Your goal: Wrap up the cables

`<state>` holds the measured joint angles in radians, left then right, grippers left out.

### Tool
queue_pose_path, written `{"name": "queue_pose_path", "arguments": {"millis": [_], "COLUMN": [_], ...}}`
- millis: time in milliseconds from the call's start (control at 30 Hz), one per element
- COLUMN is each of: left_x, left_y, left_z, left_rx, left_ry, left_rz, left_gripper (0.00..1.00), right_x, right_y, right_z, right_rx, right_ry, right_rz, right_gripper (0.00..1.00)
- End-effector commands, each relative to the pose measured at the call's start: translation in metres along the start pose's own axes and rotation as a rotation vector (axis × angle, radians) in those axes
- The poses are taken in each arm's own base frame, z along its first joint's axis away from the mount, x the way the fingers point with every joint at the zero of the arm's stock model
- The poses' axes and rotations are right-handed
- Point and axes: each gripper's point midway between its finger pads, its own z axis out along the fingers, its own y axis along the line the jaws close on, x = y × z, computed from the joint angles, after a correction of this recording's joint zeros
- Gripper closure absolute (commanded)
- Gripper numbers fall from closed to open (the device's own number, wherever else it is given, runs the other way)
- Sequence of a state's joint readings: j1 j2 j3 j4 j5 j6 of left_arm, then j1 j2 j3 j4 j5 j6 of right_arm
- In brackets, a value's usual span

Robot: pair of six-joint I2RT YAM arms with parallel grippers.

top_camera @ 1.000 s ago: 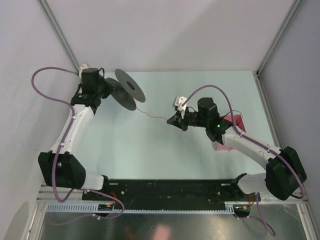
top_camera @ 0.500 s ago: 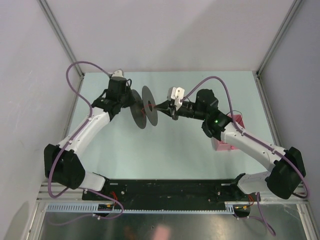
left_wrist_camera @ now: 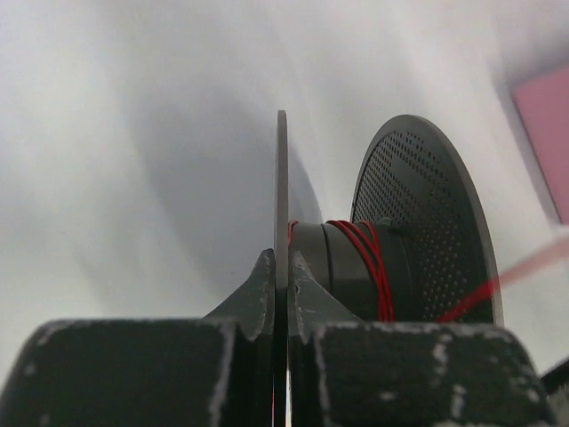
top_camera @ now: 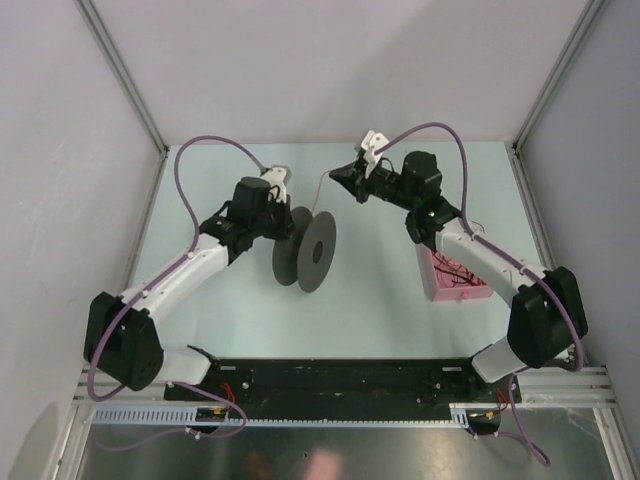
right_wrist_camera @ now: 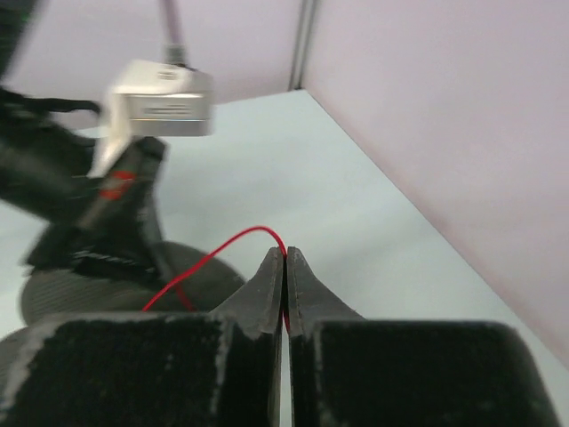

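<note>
A black spool [top_camera: 316,250] is held up on edge over the table's middle. My left gripper [top_camera: 285,232] is shut on its near flange; in the left wrist view the pads [left_wrist_camera: 263,277] pinch that thin flange [left_wrist_camera: 282,178]. Several turns of red cable [left_wrist_camera: 372,267] lie on the hub. My right gripper [top_camera: 342,176] is behind the spool, shut on the red cable [right_wrist_camera: 222,253]. The cable [top_camera: 322,188] runs from it down to the spool. In the right wrist view the jaws [right_wrist_camera: 285,260] are closed with the wire between the tips.
A pink tray [top_camera: 455,278] with more loose red and dark cables sits at the right, under my right forearm; its corner shows in the left wrist view [left_wrist_camera: 547,133]. The enclosure walls and the back left post [right_wrist_camera: 307,40] are in view beyond my right gripper.
My left arm has carried the spool from the back left towards the centre and front, turning it. My right gripper has swung from mid-table up to the back, still holding the cable.
</note>
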<state>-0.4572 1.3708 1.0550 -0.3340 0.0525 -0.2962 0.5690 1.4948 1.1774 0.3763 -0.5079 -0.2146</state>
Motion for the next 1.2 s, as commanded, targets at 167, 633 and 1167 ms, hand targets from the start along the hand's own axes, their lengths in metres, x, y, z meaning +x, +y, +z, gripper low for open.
{"name": "queue_pose_path", "arguments": {"millis": [167,633,1167], "left_x": [-0.037,-0.15,-0.177], "left_y": [-0.091,-0.083,0.013], "left_z": [-0.067,-0.153,-0.113], "left_rx": [0.484,0.672,0.404], "left_ry": [-0.228,-0.485,-0.389], "left_rz": [0.346,-0.073,-0.917], "left_gripper": [1.0,1.0,1.0], "right_x": [0.017,0.084,-0.003], "right_y": [-0.045,-0.058,0.001], "right_z": [-0.014,-0.044,-0.01], "right_rx": [0.01,-0.02,-0.017], "right_ry": [0.029,0.186,-0.027], "right_rz": [0.119,0.3,0.092], "right_gripper": [1.0,1.0,1.0]}}
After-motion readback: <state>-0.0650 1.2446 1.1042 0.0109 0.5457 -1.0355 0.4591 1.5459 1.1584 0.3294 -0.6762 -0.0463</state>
